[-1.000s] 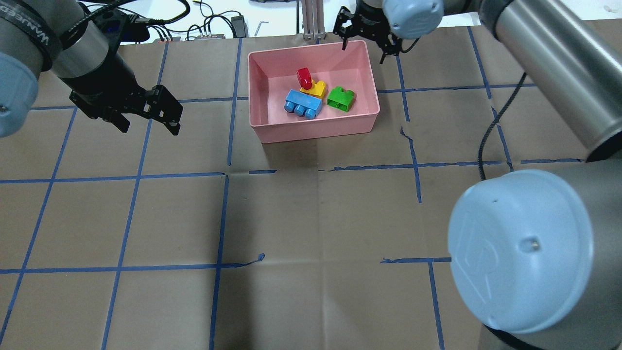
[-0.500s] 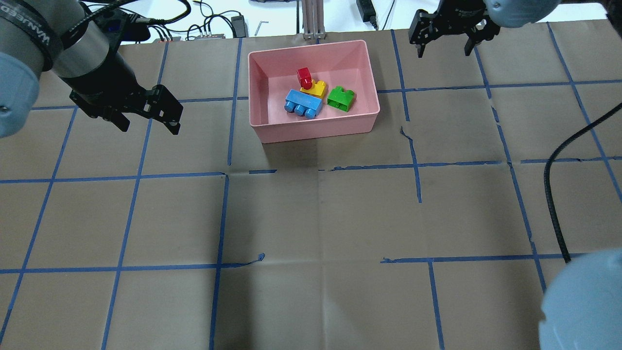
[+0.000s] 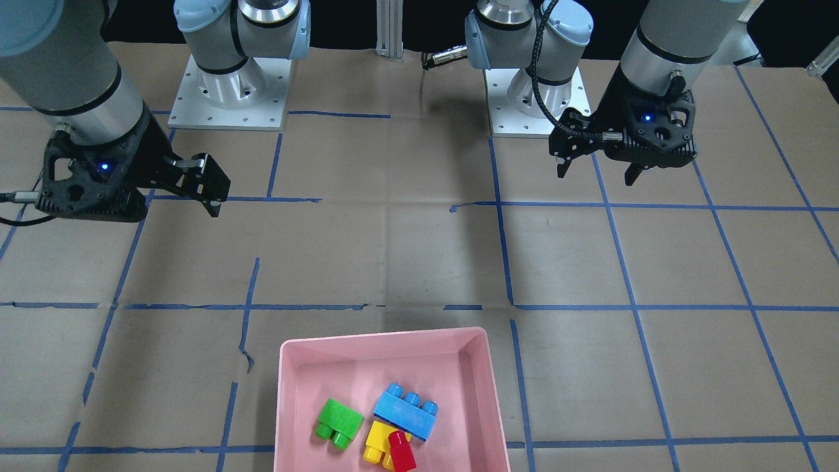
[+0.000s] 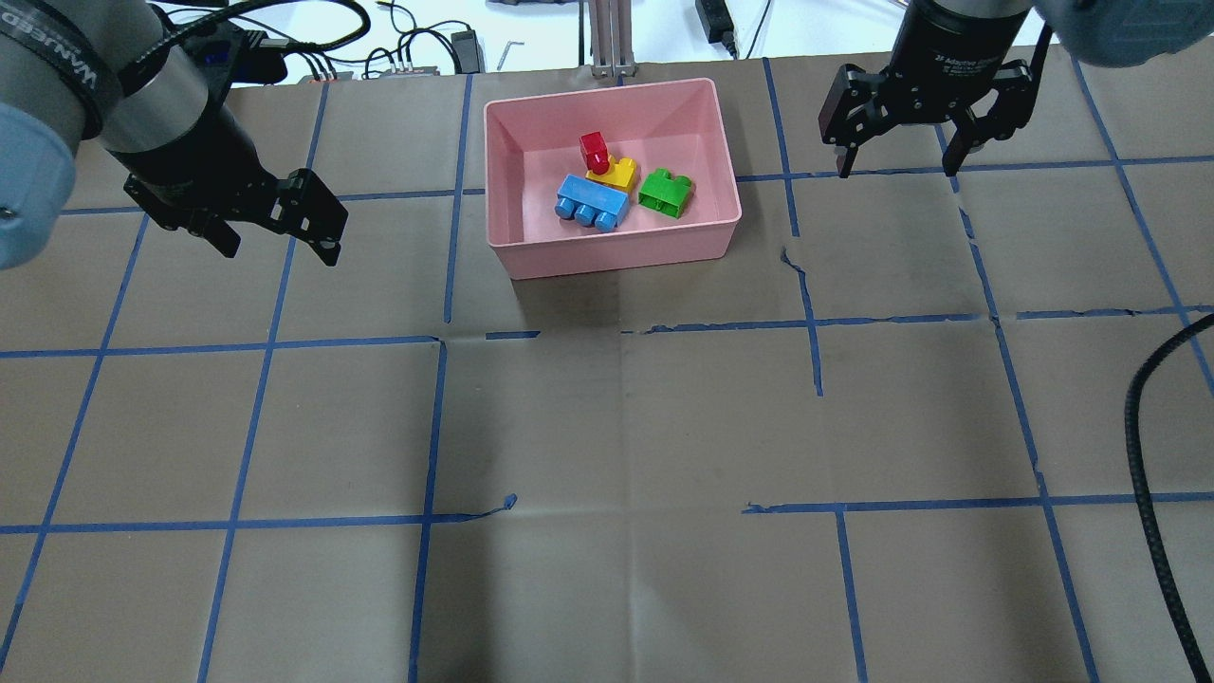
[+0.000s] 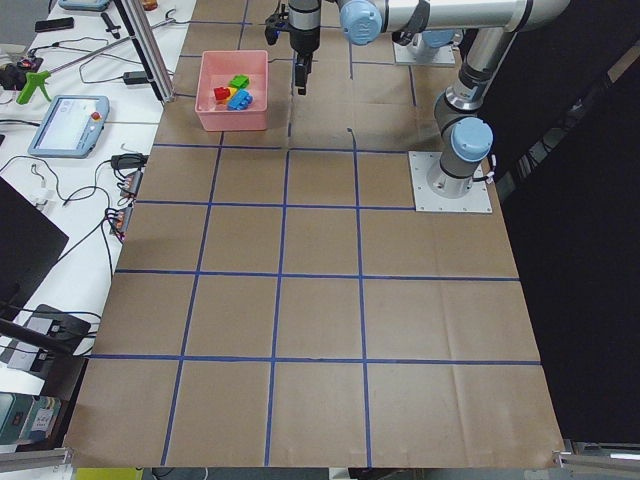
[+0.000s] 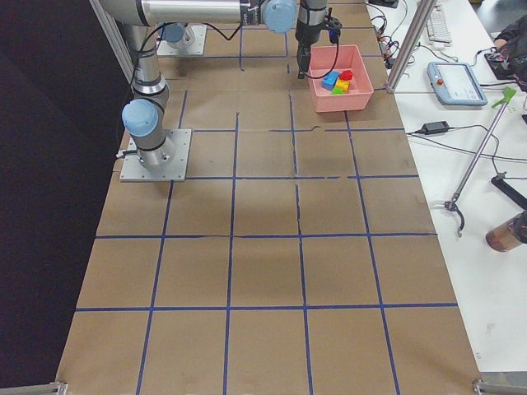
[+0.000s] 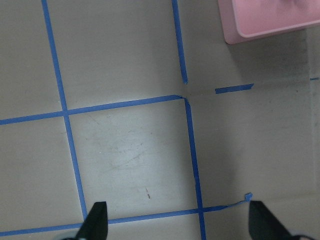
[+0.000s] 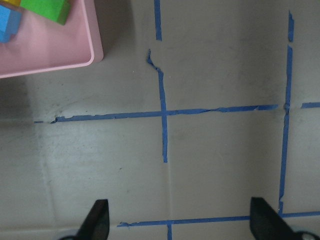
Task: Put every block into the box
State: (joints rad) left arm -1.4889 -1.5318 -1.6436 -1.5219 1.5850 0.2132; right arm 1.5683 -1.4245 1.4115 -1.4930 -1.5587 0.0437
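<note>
The pink box point(image 4: 612, 261) stands at the far middle of the table. All the blocks lie inside it: red point(image 4: 595, 149) resting on yellow point(image 4: 618, 174), blue point(image 4: 591, 202) in front, green point(image 4: 665, 192) to the right. My left gripper point(image 4: 281, 249) is open and empty, hovering left of the box. My right gripper point(image 4: 896, 169) is open and empty, hovering right of the box. The left wrist view shows open fingertips point(image 7: 95, 222) over bare paper and a box corner point(image 7: 270, 25). The right wrist view shows the box corner point(image 8: 50, 60) with the green block point(image 8: 47, 9).
Brown paper with a blue tape grid point(image 4: 436, 341) covers the table. An aluminium post point(image 4: 612, 38) and cables point(image 4: 313, 57) lie beyond the far edge. A black cable point(image 4: 1148, 474) hangs at the right. The arm bases point(image 3: 229, 85) stand on the robot's side.
My right gripper has moved from the box's far right corner out to the right and a little nearer, staying open. My left gripper has shifted slightly left.
</note>
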